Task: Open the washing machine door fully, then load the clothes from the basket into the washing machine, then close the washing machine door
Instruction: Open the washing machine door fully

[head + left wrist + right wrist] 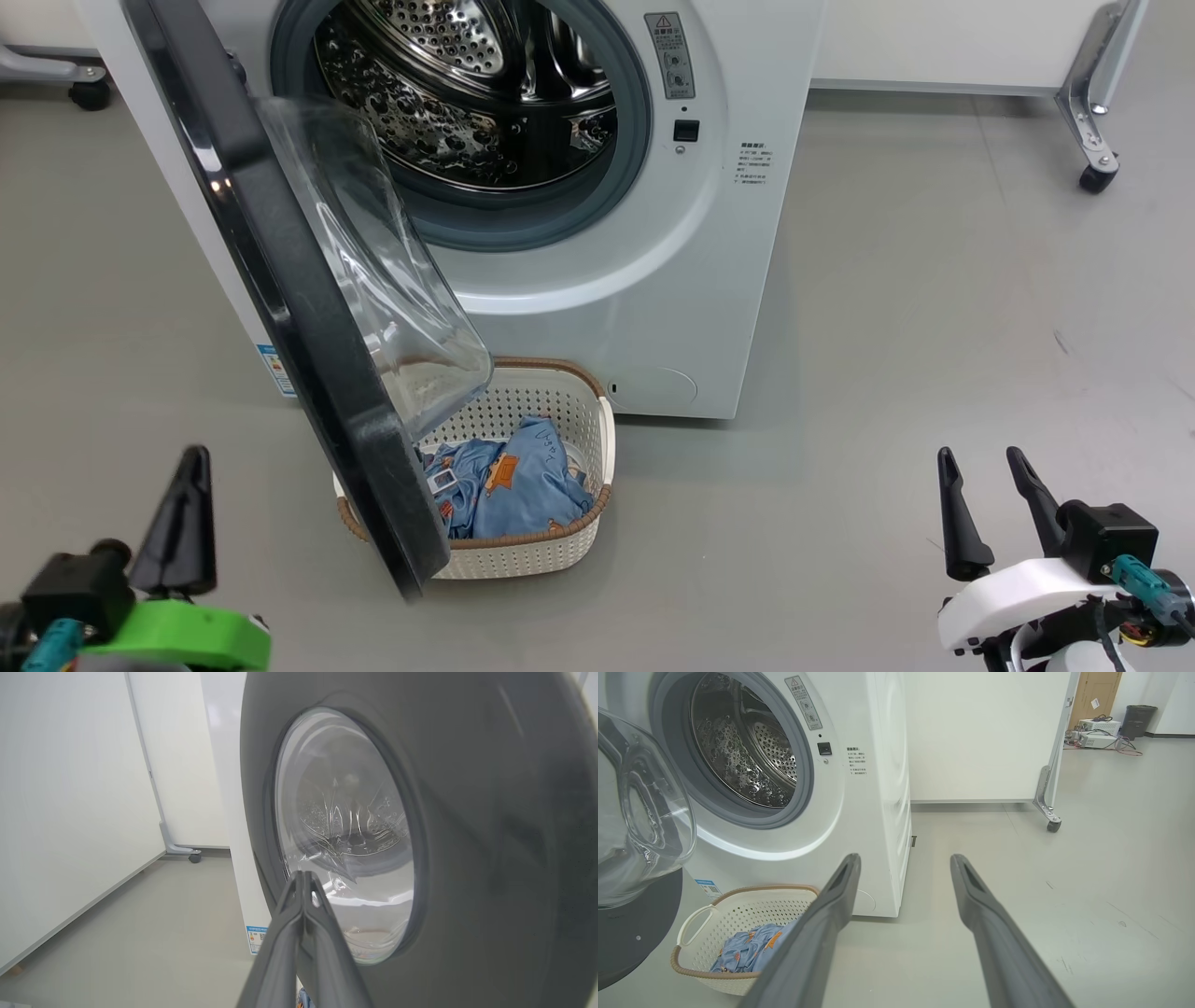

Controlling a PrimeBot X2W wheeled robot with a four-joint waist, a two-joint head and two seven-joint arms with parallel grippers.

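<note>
Left pincer (pixel 196 455) above grey floor (pixel 887 373)

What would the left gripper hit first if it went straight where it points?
Probably the washing machine door, around its glass window; the shut left gripper aims there, though the gap is hard to judge.

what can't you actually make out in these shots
- Head view: the left part of the basket and some of the clothes sit behind the washing machine door; garment count unclear.
- Head view: the top of the drum is cut off by the picture's edge.
- Head and right wrist views: the print on the warning label is too small to read.
</note>
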